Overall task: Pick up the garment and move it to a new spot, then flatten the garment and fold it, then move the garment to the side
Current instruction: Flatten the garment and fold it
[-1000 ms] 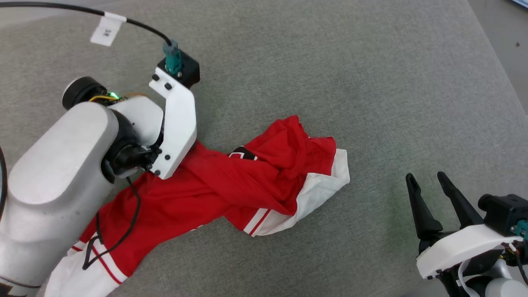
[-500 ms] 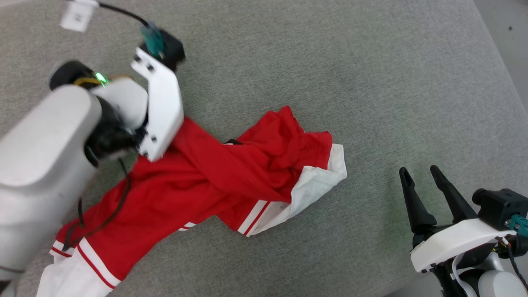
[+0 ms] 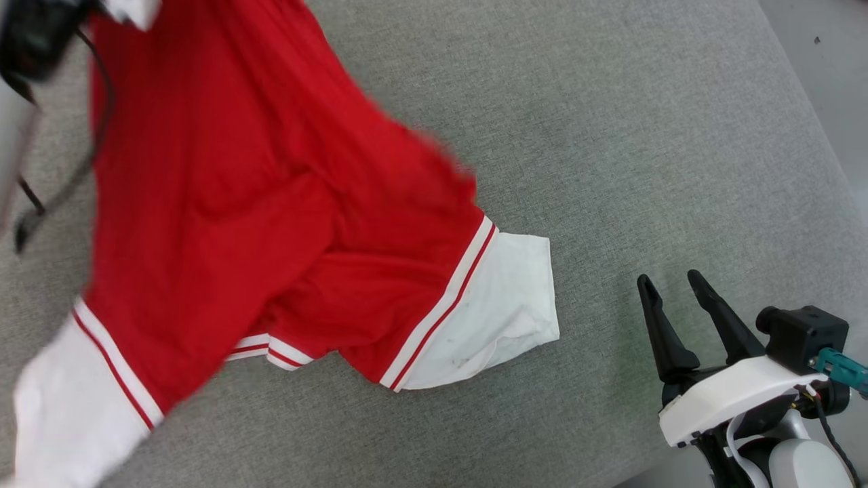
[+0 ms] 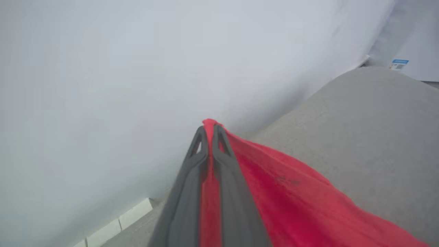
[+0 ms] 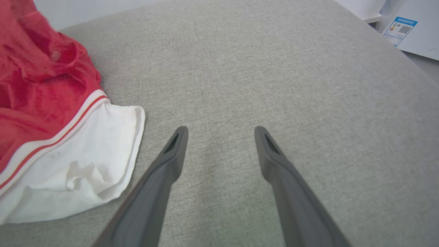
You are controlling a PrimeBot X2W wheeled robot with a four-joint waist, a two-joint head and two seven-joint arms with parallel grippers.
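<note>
The garment [image 3: 271, 203], red with white sleeves and striped trim, hangs stretched from the head view's top left down to the grey cushion, one white sleeve [image 3: 495, 312] resting on the surface. In the left wrist view my left gripper [image 4: 210, 128] is shut on a red fold of the garment [image 4: 274, 185], held up above the cushion. My right gripper [image 3: 668, 285] stands open at the lower right, apart from the white sleeve [image 5: 85, 154], with nothing between its fingers [image 5: 176, 151]. The lettering is hidden.
The grey cushion [image 3: 610, 135] spreads wide to the right and back. Its right edge drops to a floor [image 3: 834, 54]. A white wall [image 4: 103, 85] rises behind the cushion, and a white box with a blue label [image 5: 399, 31] stands off the far corner.
My left arm has risen up and out of the head view's top left, lifting the garment so it spreads and hangs. The right gripper has stayed put, open.
</note>
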